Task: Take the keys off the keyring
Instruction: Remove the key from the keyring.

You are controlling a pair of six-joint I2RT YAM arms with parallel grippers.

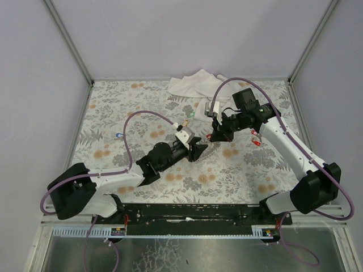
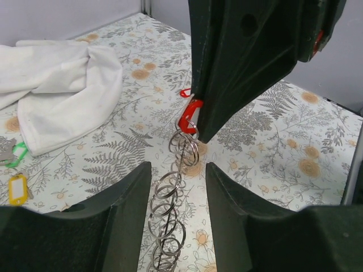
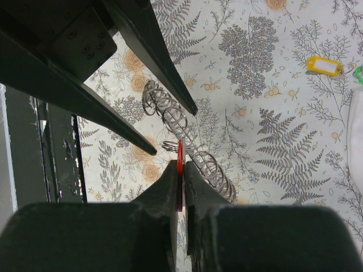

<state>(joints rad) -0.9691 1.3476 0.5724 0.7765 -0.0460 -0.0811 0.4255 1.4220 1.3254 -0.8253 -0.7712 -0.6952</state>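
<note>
The patterned counter carried a crumpled white cloth at its far edge, and the two arms met near its middle. The left end effector stood open, its two fingers either side of the keyring, with a gap showing on each side, so it gripped nothing. The right end effector was closed, pinching the flat head of a red key that hung on the end link of the keyring. The keyring itself, a run of linked silvery rings, lay stretched between the two end effectors; whether its end was lifted off the counter could not be told. A yellow key and a green key lay loose beside the cloth, well apart from the keyring.

The step in hand looked to be freeing the red key, with some keys apparently already off. The next move likely called for the left fingers to clamp the links close to the red key, so the right could work it round and out of its ring without dragging the whole keyring along.
</note>
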